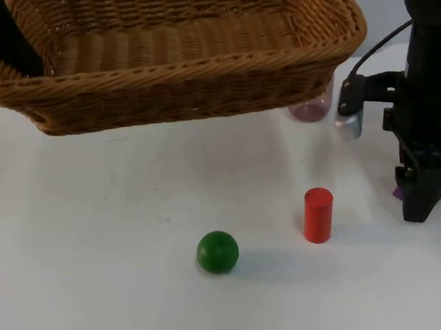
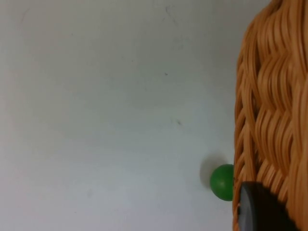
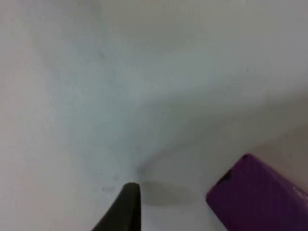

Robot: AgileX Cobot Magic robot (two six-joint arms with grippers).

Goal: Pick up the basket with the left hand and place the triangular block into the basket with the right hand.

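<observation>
The wicker basket (image 1: 169, 52) hangs above the far part of the white surface (image 1: 97, 265), lifted clear of it and tilted slightly, with its near wall facing the camera. The left end effector (image 2: 262, 211) is at the basket's left end; in the left wrist view one black fingertip lies against the woven wall (image 2: 274, 96), so it appears to be clamped on the basket, though the second finger is hidden.

The right end effector (image 1: 423, 205) points down at the right edge of the surface, its tips at or just above the top. A purple block (image 3: 257, 197) sits just beside one black fingertip (image 3: 126, 207) in the right wrist view, apart from it; from the top view a sliver of purple (image 1: 397, 192) shows at the left side of the end effector. Whether this block is triangular cannot be told, and whether the right fingers are spread or closed cannot be told either.

A red cylinder (image 1: 318, 215) stands upright near the middle of the surface, left of the right end effector. A green ball (image 1: 217, 252) rests to its left, well apart from it, toward the near edge. Under the basket's right corner, a pale pink object (image 1: 313, 108) sits on the surface.
</observation>
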